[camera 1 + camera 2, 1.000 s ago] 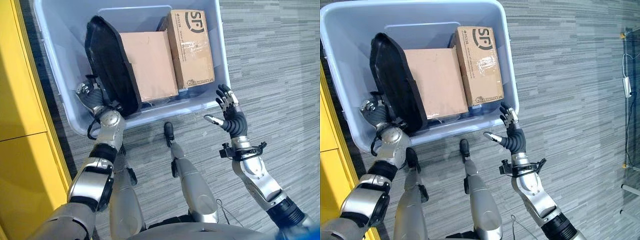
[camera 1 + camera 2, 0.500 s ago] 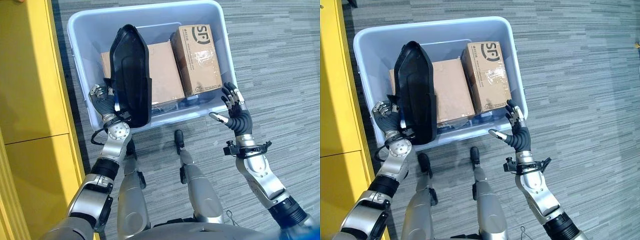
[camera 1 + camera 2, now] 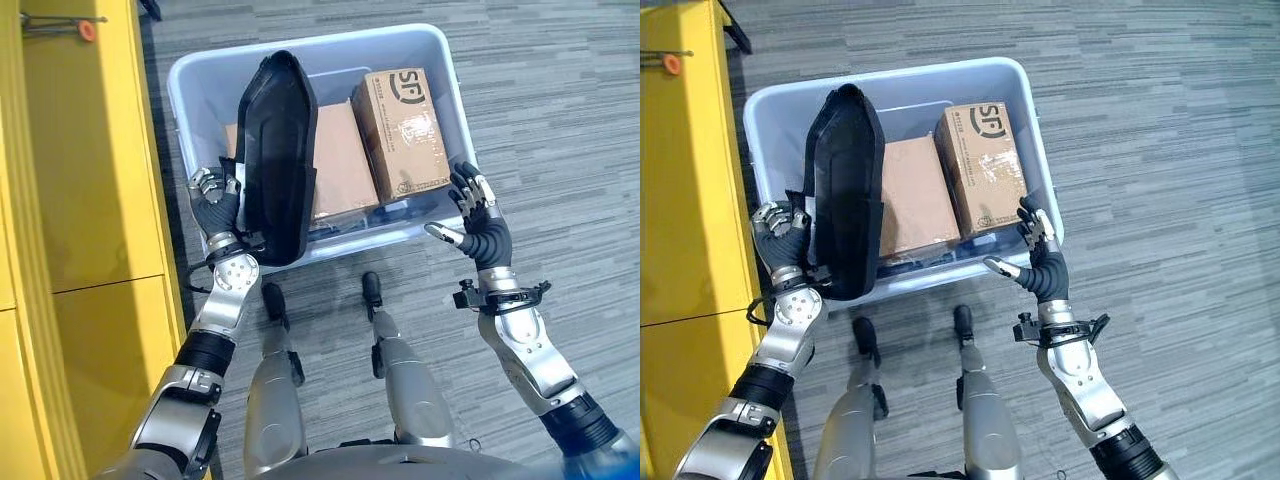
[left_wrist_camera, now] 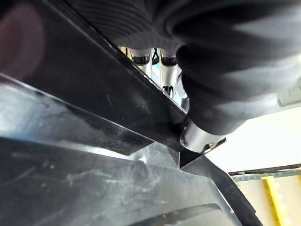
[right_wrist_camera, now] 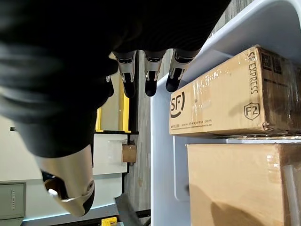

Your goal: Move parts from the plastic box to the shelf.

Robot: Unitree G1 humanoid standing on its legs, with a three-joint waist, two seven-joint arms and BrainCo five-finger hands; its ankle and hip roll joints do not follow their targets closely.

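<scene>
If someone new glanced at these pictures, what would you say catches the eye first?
Most striking is the large black curved part, standing on end at the left side of the pale blue plastic box, gripped by the left hand. Beside it in the box lie two cardboard boxes. The right hand hovers open at the box's near right corner, and a yellow shelf flanks the left.

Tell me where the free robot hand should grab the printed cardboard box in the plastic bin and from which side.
Probably across its narrow width, coming down from above. The printed cardboard box lies flat with its top face clear, but the plain box sits close on one long side and the bin wall on the other. The open right robot hand hovers at the near rim, closest to its near end.
</scene>
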